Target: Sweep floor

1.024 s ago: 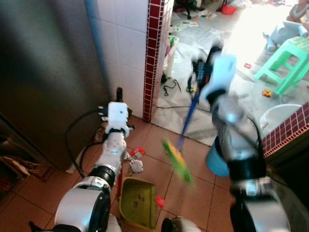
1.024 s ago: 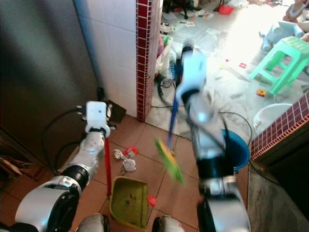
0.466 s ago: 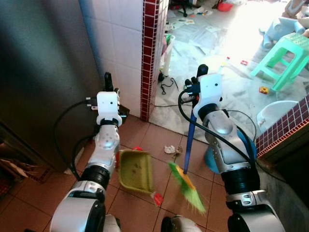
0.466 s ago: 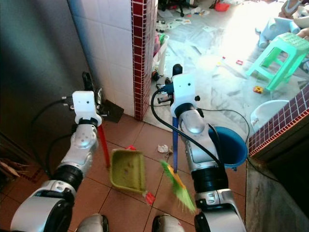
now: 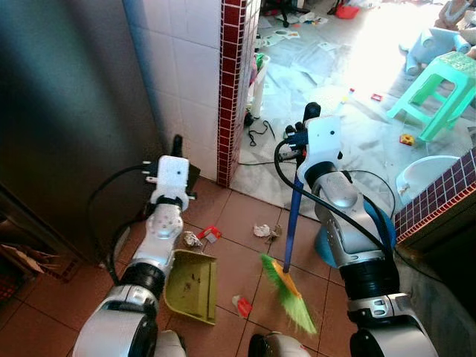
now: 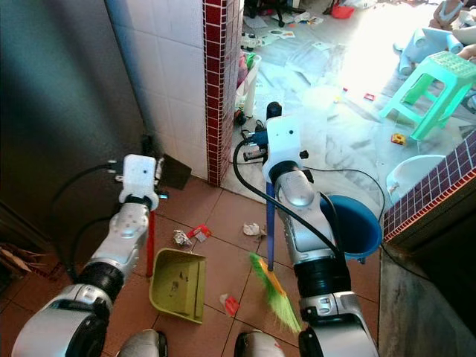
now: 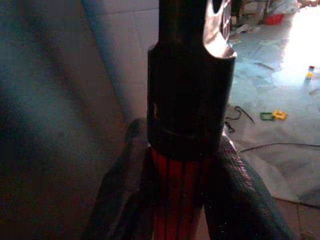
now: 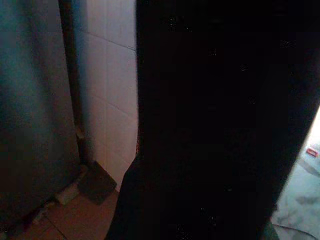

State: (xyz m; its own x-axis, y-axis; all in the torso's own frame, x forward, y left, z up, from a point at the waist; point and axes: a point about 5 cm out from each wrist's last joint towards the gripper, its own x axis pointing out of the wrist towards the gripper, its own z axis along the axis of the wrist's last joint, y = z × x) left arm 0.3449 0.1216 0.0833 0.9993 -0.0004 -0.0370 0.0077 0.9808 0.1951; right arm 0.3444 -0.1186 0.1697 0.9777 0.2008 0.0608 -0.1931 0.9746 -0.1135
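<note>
Dustpan [image 6: 177, 285], olive green, sits on the terracotta tiles at lower left of the frame; my left gripper [image 7: 187, 200] is clamped on its red handle [image 6: 150, 242]. Crumpled scraps [image 6: 187, 236] lie just above the pan, another scrap [image 6: 251, 229] at centre, a red bit [image 6: 230, 304] below. Right of centre my right gripper [image 6: 262, 145] is at the blue broom [image 6: 271, 223] handle, though I cannot tell its finger state; green bristles [image 6: 277, 296] angle toward the bottom. A blue bucket [image 6: 360, 227] stands beyond

A green plastic stool [image 5: 439, 93] stands far right on the sunlit floor; a blue bucket [image 6: 357, 227] sits nearer, beside a red-tiled wall [image 5: 232, 82].
</note>
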